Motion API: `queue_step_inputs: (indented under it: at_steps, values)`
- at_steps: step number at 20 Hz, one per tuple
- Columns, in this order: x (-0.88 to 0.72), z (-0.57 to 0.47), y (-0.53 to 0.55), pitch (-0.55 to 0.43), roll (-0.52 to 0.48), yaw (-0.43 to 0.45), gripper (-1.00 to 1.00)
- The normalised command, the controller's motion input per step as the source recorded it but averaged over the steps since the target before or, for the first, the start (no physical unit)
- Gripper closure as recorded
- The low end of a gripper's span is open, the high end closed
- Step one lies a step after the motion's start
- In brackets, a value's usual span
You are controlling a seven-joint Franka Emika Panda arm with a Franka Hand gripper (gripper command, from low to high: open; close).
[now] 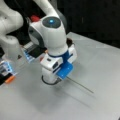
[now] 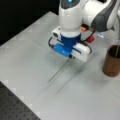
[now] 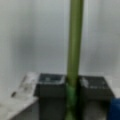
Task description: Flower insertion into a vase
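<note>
The flower shows as a thin green stem slanting down over the grey table, seen in both front views; its head is hidden under the hand. My gripper is a little above the table, over one end of it. In the wrist view the gripper is shut on the stem, with one dark finger on each side. The brown vase stands upright at a front view's right, apart from the gripper, and a thin green stem rises from it. In a front view the arm mostly hides the vase.
The robot base stands at a front view's left, with blue and orange parts beside it. A red knob sits behind the arm. A dark perforated board borders the table at a front view's bottom left.
</note>
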Motion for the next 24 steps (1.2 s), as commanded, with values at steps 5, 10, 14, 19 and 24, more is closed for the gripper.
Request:
queue_step_inputs:
  at_steps: [5, 10, 14, 19, 24]
  values:
    - [-0.22, 0.03, 0.11, -0.067, 0.101, -0.103, 1.0]
    - [-0.25, 0.06, 0.11, -0.054, 0.095, -0.052, 1.0]
    - [-0.33, 0.02, 0.11, -0.078, 0.067, -0.035, 1.0]
    - [-0.48, -0.05, 0.13, -0.15, 0.054, -0.039, 1.0]
    - [-0.67, -0.06, 0.15, -0.174, 0.073, -0.043, 1.0]
